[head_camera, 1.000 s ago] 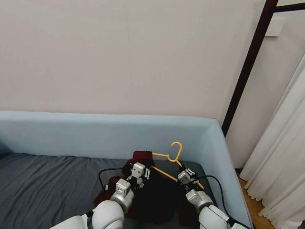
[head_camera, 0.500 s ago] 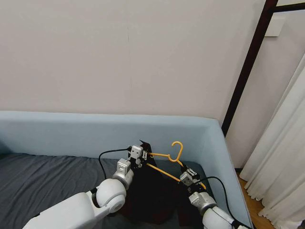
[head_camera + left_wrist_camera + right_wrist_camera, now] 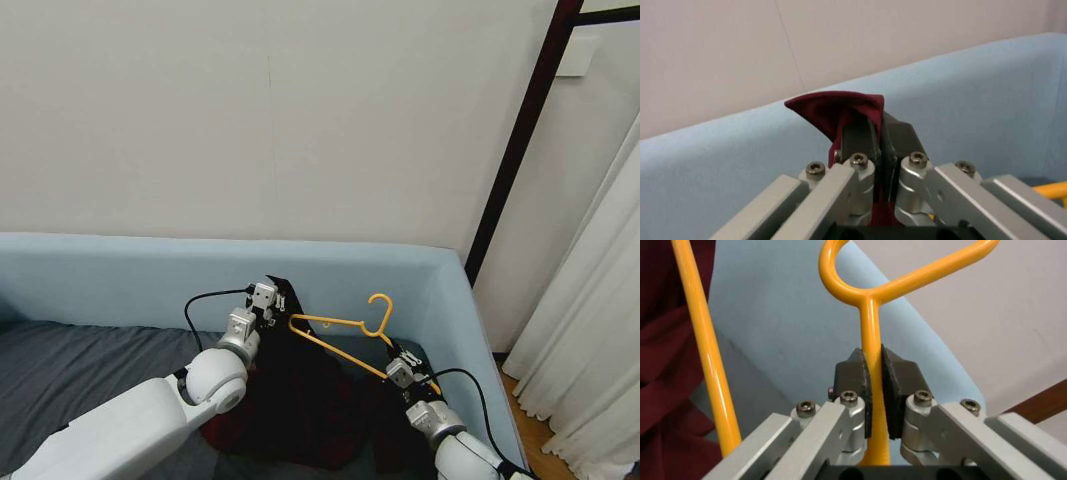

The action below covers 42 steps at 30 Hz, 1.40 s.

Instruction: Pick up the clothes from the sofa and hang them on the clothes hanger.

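At the left, the left gripper (image 3: 262,299) is raised in front of the sofa (image 3: 120,280) backrest. Its fingers are pinched tight on a fold of the dark red garment (image 3: 300,405), and the rest of the cloth hangs down to the seat. The cloth looks light and limp — it will sag and swing from whatever point is held. A hem or collar edge would give the surest grip, though I cannot tell which edge is pinched. To its right, the yellow hanger (image 3: 340,351) looks stiff, light and smooth. The right gripper (image 3: 400,368) is clamped on its right arm just below the hook, a hold that could let it pivot. One hanger arm crosses in front of the garment. Room is open above; the sofa's corner crowds the right, with a curtain (image 3: 590,350) beyond.
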### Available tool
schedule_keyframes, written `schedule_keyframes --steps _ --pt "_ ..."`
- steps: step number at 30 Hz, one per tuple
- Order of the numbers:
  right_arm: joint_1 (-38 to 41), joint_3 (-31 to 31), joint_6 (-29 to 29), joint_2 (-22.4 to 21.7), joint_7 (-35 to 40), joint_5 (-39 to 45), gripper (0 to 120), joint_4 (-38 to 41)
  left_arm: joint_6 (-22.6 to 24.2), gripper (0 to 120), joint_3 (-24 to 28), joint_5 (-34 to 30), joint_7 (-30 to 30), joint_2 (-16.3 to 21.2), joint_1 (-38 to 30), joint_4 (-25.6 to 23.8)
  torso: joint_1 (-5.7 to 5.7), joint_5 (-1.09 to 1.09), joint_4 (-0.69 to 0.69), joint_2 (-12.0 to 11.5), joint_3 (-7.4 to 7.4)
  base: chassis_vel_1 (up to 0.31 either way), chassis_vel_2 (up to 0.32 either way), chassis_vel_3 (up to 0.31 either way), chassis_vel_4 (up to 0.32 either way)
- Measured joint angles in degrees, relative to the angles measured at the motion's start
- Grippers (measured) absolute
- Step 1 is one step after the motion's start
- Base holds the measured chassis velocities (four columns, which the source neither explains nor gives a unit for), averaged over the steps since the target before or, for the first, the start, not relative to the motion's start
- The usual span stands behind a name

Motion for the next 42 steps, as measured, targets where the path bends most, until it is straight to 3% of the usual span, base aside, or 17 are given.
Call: schedule_keyframes --steps 3,8,17,22,42 --pt "0.4 -0.1 -0.3 -0.1 0.1 0.5 4 0.2 0.0 0 1.5 -0.5 0.0 -1.3 1.0 -1.8 0.00 -0.01 -0.02 0.0 0.00 0.000 0.000 0.000 0.000" --pt "1.6 -0.9 -0.8 0.6 0.3 1.0 4 -0.1 -0.2 0 4.5 0.5 0.0 -3.2 0.2 -0.7 0.00 0.00 -0.02 0.0 0.00 0.000 0.000 0.000 0.000" --pt "2.6 -1.7 -0.9 1.6 0.5 0.9 4 -1.3 -0.1 0 6.8 -0.1 0.0 -4.2 -1.2 -1.8 0.00 0.01 -0.01 0.0 0.00 0.000 0.000 0.000 0.000" --pt "2.7 -3.3 -0.5 2.5 0.3 -0.8 4 -1.0 0.0 0 7.5 1.0 0.0 -7.3 -1.4 2.6 0.00 0.00 -0.01 0.0 0.00 0.000 0.000 0.000 0.000" --pt "1.9 -3.5 1.0 1.1 0.1 -4.7 4 0.7 1.3 0 12.2 -0.7 0.7 -7.9 -2.9 -3.7 0.00 0.00 -0.01 0.0 0.00 0.000 0.000 0.000 0.000"
